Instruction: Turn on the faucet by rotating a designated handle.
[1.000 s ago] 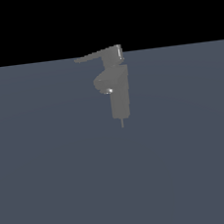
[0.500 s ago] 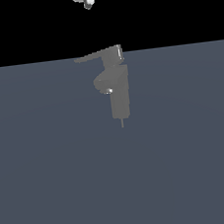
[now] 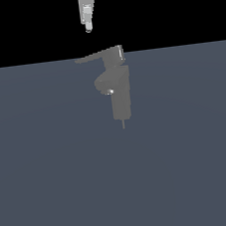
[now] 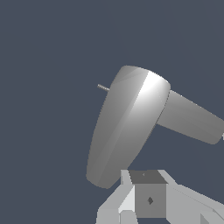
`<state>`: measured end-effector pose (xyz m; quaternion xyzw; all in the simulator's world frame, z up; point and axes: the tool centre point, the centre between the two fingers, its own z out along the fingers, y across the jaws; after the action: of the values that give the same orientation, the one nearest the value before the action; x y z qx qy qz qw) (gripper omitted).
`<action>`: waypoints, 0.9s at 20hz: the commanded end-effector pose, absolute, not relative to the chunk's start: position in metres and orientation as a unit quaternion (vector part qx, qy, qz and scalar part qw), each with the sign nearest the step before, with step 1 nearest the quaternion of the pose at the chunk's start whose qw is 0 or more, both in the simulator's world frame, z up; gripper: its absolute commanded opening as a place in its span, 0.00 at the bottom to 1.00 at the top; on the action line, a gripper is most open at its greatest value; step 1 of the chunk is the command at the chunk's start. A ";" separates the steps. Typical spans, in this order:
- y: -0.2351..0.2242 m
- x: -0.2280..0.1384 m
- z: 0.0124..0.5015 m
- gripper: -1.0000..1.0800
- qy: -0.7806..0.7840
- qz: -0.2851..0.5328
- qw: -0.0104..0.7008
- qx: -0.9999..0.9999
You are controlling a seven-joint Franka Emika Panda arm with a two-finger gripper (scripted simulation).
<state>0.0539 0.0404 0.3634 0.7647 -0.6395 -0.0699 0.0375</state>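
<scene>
The matte grey faucet (image 3: 120,96) stands upright in the middle of the exterior view, with a rounded bulge on its left and a thin pin (image 3: 123,124) below. Its handle (image 3: 98,55), a flat tapering lever, points toward the exterior view's left from a short block on top. My gripper (image 3: 88,26) hangs above the lever, apart from it, fingers together and empty. In the wrist view the handle (image 4: 127,127) fills the middle as a large tapered shape. The faucet (image 4: 192,118) pokes out beside it, and my gripper (image 4: 146,183) sits close to the lever's narrow end.
A flat blue-grey floor (image 3: 51,167) spreads all around the faucet. Above its far edge the background is black.
My gripper entered from the top of the exterior view and has come down toward the handle. The faucet and handle have not moved.
</scene>
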 end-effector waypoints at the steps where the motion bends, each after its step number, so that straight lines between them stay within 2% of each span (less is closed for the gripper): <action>1: 0.045 0.065 0.351 0.00 -0.662 -0.071 0.041 0.745; 10: 0.060 0.100 0.302 0.00 -0.733 -0.075 0.052 0.674; 18: 0.068 0.117 0.273 0.00 -0.769 -0.077 0.059 0.631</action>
<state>0.1139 0.0670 0.2771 0.6387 -0.7634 -0.0767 0.0583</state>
